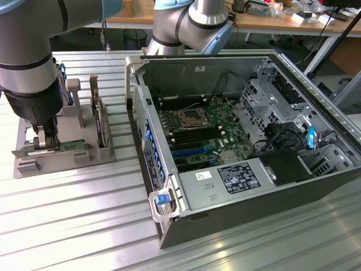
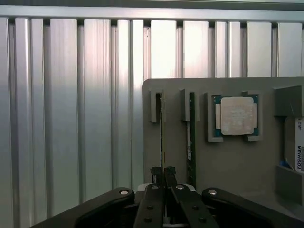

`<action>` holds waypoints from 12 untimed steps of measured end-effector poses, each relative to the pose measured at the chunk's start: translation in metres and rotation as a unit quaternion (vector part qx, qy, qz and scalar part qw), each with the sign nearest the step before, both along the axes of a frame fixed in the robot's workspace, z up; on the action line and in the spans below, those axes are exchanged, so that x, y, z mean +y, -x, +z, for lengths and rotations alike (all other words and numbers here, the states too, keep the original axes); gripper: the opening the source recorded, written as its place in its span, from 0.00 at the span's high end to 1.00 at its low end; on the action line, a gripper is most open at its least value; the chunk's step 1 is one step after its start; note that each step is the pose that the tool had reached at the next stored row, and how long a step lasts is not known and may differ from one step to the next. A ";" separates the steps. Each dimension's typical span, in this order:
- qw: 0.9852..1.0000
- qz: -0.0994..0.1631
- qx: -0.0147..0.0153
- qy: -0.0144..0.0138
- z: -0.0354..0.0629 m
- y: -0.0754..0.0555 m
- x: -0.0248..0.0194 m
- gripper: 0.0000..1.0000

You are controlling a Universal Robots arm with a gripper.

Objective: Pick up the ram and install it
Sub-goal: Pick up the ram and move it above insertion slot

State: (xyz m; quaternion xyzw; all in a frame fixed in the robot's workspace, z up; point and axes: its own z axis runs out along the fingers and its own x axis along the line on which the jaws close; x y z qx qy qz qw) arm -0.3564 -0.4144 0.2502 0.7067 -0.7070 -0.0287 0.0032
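My claw pinches the ram in its holder at the exterior view's left — gripped, but not yet in the computer.

Counted: two long, thin green circuit boards on edge, first ram stick and second ram stick. One square silver processor chip. One flat grey plastic holder tray. One open grey metal computer case, at three o'clock from the tray in the exterior view. One black metal gripper.
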 end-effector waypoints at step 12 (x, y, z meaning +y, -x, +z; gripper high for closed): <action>1.000 0.000 0.000 0.000 0.0118 0.000 0.0000 0.88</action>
